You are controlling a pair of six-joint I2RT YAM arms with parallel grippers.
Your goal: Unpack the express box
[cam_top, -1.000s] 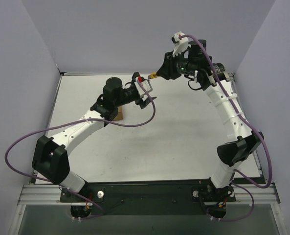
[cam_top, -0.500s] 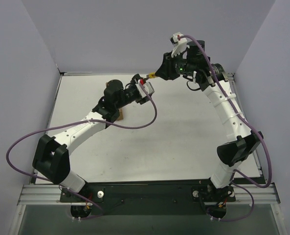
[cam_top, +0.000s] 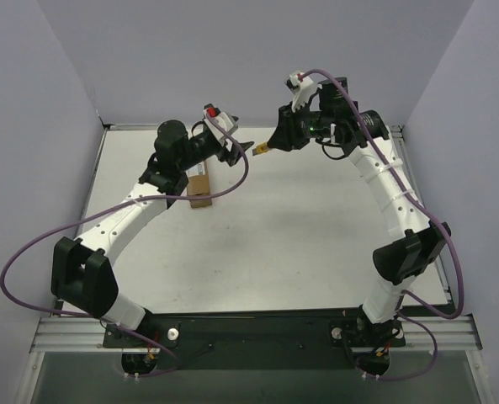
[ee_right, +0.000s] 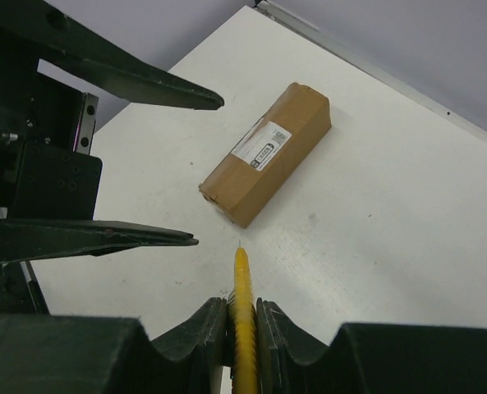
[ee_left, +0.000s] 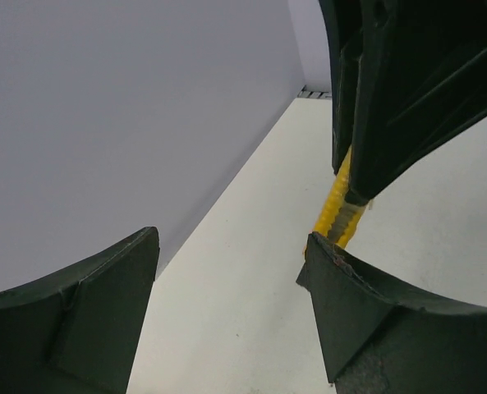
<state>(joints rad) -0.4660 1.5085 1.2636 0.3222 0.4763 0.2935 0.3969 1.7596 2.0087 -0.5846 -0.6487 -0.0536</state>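
over the table [cam_top: 316,244], left gripper [cam_top: 239,151] faces right gripper [cam_top: 272,145] holding utility knife [cam_top: 260,151].

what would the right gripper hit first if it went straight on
Probably the near end of the express box: the yellow knife held in the right gripper aims at it, only table between, though depth is unclear.

Matt brown cardboard express box [ee_right: 266,153] with white paper label [ee_right: 262,145], ribbed yellow plastic knife [ee_right: 241,283], smooth matt white table [ee_right: 391,213]

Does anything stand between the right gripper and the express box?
Nothing visible: bare table lies between the right gripper, shut on the yellow knife, and the express box. The open left gripper stands aside.
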